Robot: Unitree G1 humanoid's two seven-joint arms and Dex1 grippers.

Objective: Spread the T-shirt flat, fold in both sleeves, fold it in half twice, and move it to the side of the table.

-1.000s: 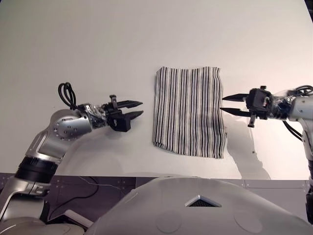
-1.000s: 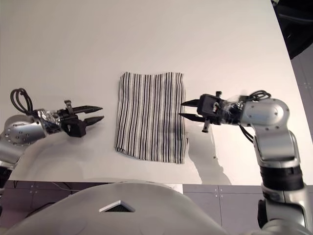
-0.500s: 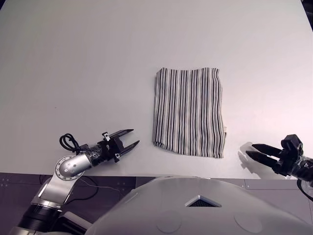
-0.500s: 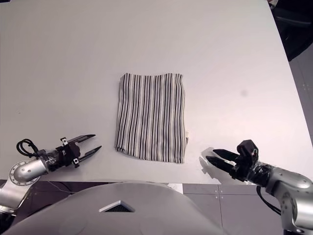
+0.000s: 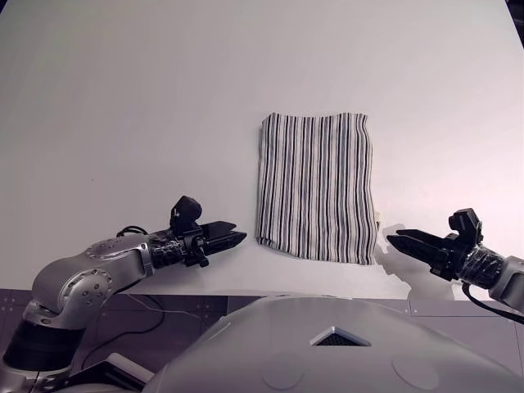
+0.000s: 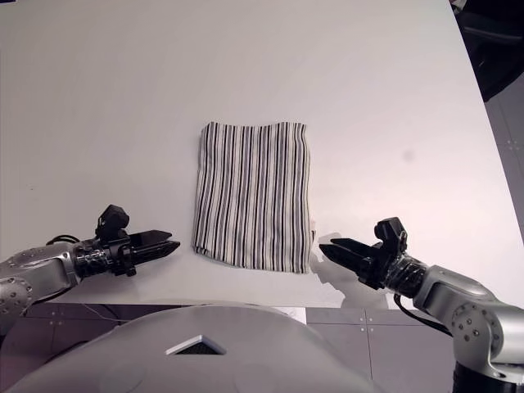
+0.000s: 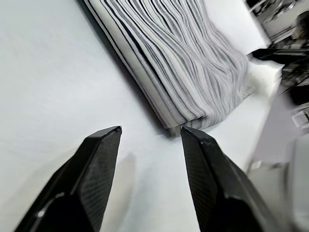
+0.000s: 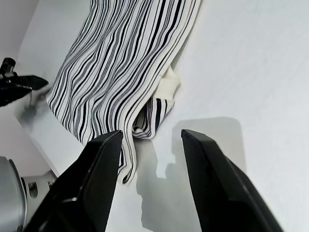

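While the folded T-shirt (image 5: 315, 187) lay centrally on the bench (image 5: 123, 98), only the move to the side appeared outstanding.
Left pincer (image 5: 239, 238) sat low by the bench's front edge, fingers apart, tips just beside the garment's near left corner. The garment formed a compact striped rectangle, and folding was judged complete. Right pincer (image 5: 393, 241), fingers likewise apart, pointed at the near right corner without touching it. The next move would require gripping all layers at both corners and shifting the bundle sideways intact.
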